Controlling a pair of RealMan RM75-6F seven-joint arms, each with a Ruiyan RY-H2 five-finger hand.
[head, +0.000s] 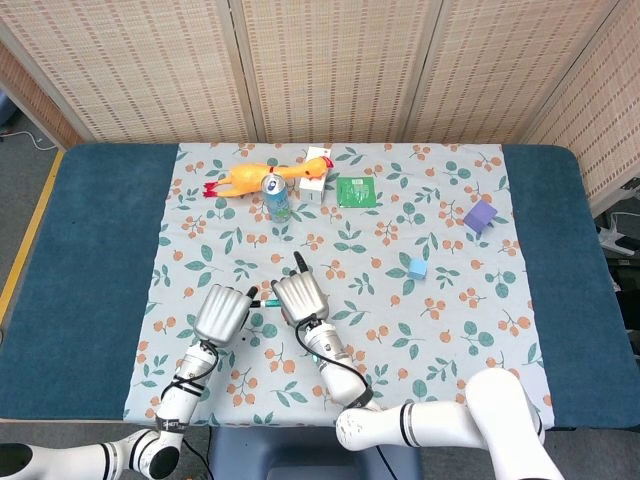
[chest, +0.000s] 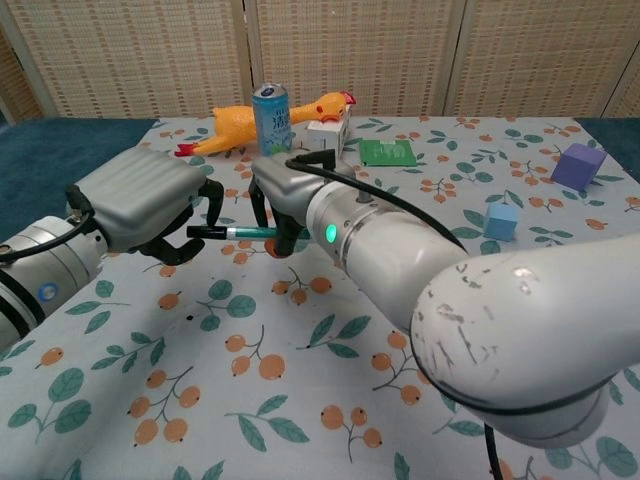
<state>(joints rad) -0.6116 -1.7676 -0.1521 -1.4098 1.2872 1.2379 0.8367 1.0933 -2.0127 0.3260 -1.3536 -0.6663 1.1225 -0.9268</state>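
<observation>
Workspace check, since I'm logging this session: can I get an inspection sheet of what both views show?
Surface: floral tablecloth over a blue-topped table.
Job's things: teal pen with a black cap, held level above the cloth.
Clutter: rubber chicken, drink can, small white box, green packet, purple cube, light blue cube.
Hands: left hand holds the pen's capped end; right hand grips its barrel.
Cables: black cable along the right arm.
Surroundings: woven screen panels behind the table.
</observation>
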